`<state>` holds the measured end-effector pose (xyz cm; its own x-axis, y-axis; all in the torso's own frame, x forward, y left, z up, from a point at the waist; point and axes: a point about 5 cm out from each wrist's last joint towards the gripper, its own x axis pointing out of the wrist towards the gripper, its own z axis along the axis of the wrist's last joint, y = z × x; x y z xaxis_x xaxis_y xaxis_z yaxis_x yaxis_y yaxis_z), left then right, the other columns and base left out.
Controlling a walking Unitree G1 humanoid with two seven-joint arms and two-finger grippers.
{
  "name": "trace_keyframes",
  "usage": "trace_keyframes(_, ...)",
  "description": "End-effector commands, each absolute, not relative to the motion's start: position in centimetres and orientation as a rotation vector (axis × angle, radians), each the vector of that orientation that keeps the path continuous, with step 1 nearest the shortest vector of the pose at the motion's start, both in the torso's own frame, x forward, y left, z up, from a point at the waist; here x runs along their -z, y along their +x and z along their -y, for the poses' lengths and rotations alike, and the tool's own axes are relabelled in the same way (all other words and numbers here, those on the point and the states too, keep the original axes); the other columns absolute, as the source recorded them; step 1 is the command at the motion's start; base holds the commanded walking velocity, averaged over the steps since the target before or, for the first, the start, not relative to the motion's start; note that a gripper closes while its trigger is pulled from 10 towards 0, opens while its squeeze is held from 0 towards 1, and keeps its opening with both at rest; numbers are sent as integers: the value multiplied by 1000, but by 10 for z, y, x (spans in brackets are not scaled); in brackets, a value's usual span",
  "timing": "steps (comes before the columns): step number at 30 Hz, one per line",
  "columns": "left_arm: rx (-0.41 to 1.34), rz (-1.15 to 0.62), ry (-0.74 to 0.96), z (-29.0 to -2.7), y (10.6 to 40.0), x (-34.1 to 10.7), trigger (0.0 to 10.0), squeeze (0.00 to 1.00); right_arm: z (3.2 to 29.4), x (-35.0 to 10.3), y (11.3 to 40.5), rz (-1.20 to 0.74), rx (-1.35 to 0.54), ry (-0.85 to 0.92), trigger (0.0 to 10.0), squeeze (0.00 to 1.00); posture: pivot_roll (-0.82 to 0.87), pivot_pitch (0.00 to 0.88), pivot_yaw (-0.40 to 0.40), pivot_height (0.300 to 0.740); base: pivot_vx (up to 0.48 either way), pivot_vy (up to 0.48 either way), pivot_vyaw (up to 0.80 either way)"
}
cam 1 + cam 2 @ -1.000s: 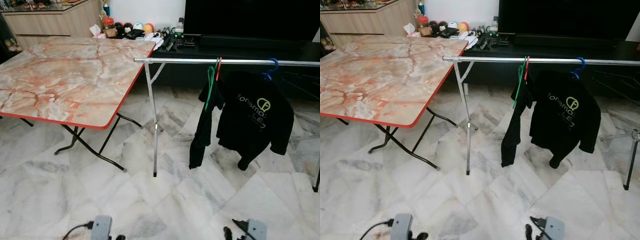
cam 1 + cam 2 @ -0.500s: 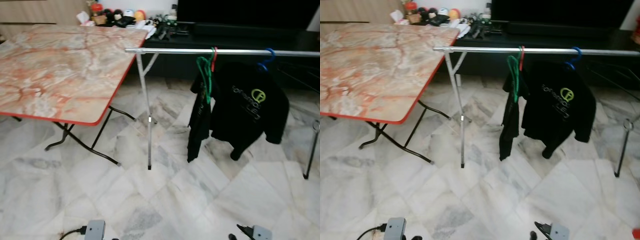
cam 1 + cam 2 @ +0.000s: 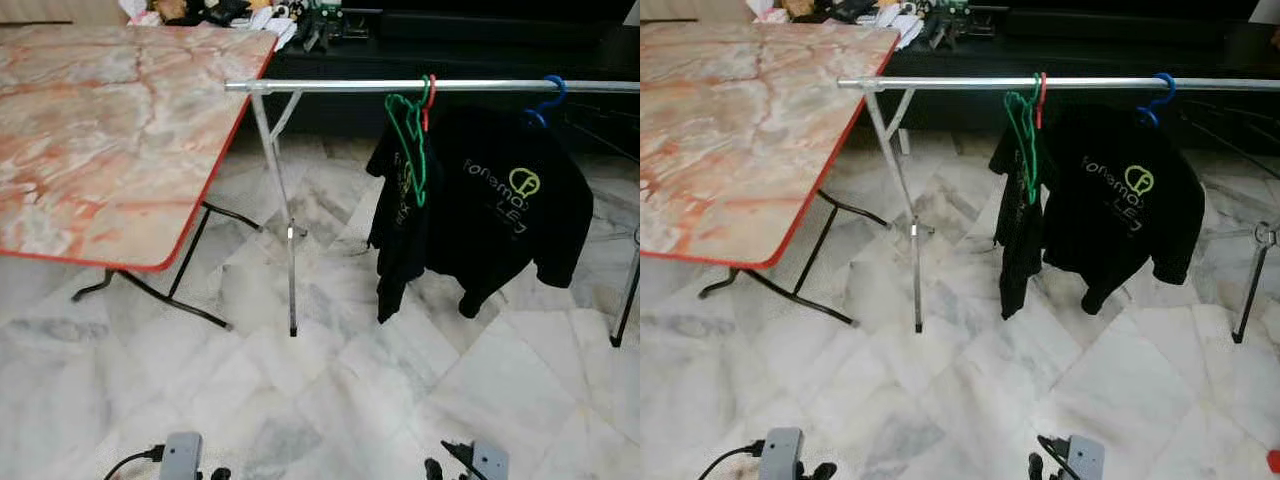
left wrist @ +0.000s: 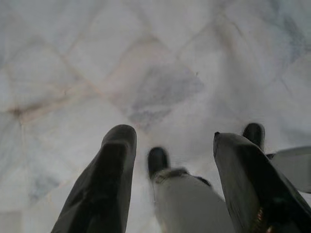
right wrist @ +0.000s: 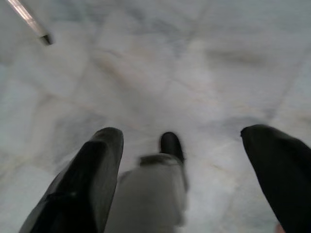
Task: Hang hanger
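Both grippers (image 4: 170,160) (image 5: 180,160) hang spread, empty, above marble floor (image 3: 350,400); table (image 3: 100,140) beside rail (image 3: 400,86).

Left arm: I see it hanging low at my left side, just its silver wrist end at the lower edge of the head view.
Left gripper (image 4: 167,170): two long black fingers (image 4: 104,184) spread apart, nothing between them (pointing down).
Right arm: hanging low on my right side, likewise idle.
Right gripper (image 5: 184,179): black fingers (image 5: 85,179) spread wide, nothing between them, also aimed downward.
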<state>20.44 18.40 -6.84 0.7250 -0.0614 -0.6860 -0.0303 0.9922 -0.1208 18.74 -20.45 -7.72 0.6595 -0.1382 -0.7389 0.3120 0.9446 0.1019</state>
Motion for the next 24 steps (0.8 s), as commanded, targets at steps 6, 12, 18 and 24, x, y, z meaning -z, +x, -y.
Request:
trace_keyframes(6, -2, -811, -124, -190, 192, 75, 10000, 0, 199, 78, 188, -823, 255, 243, 10000, 0, -24, 249, 32, 740, 299, 0, 0)
trace_keyframes(12, -12, -830, -126, -192, 189, 77, 10000, 0, 198, 78, 188, -821, 246, 244, 10000, 0, -23, 249, 32, 740, 303, 0, 0)
trace_keyframes(18, -17, -844, -126, -193, 186, 78, 10000, 0, 204, 79, 183, -824, 249, 243, 10000, 0, -22, 253, 31, 740, 304, 0, 0)
trace_keyframes(24, -13, -865, -125, -191, 181, 81, 10000, 0, 208, 80, 181, -823, 256, 243, 10000, 0, -25, 259, 32, 740, 266, 0, 0)
